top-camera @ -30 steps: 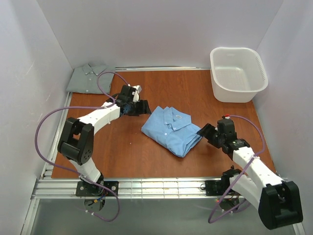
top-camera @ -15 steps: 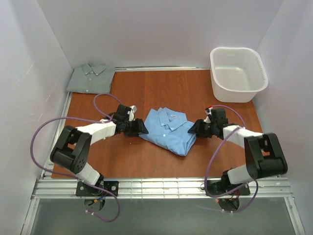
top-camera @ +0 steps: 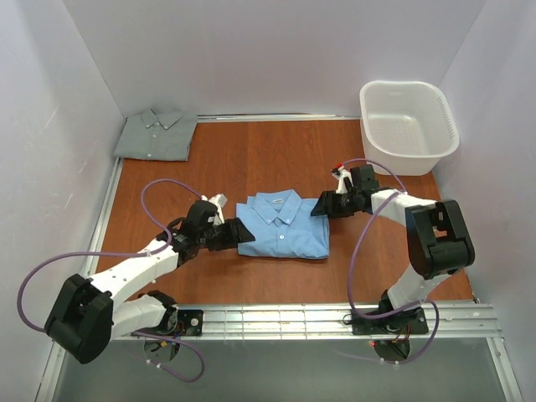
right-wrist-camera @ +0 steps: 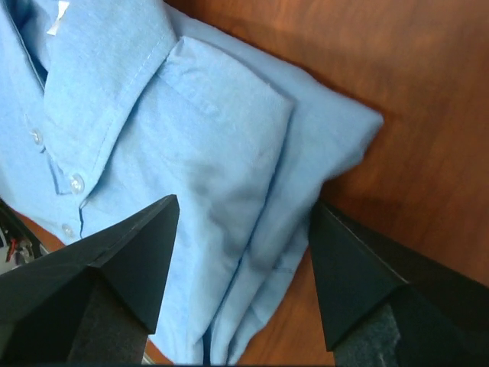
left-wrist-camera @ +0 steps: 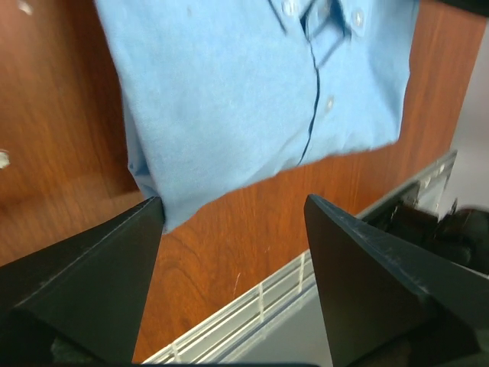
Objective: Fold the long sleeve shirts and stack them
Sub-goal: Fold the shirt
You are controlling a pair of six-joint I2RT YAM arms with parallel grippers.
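Note:
The light sky-blue long sleeve shirt (top-camera: 280,226) lies folded and square to the table edge in the middle of the wood table, collar away from the arms. My left gripper (top-camera: 234,235) is at its left edge, open; in the left wrist view (left-wrist-camera: 233,202) only the shirt's (left-wrist-camera: 244,92) near corner touches one finger, with bare wood between the fingers. My right gripper (top-camera: 321,207) is at the shirt's far right corner, open, its fingers straddling the folded edge (right-wrist-camera: 244,202). The grey-green shirt (top-camera: 157,134) lies folded in the far left corner.
A white plastic basket (top-camera: 408,126) stands at the far right corner. White walls close in the table on three sides. A metal rail (top-camera: 276,320) runs along the near edge. Purple cables loop off both arms.
The blue shirt has turned from a diagonal lie to square with the table. Both grippers closed in on its two sides, the left one swinging nearer, the right one farther back.

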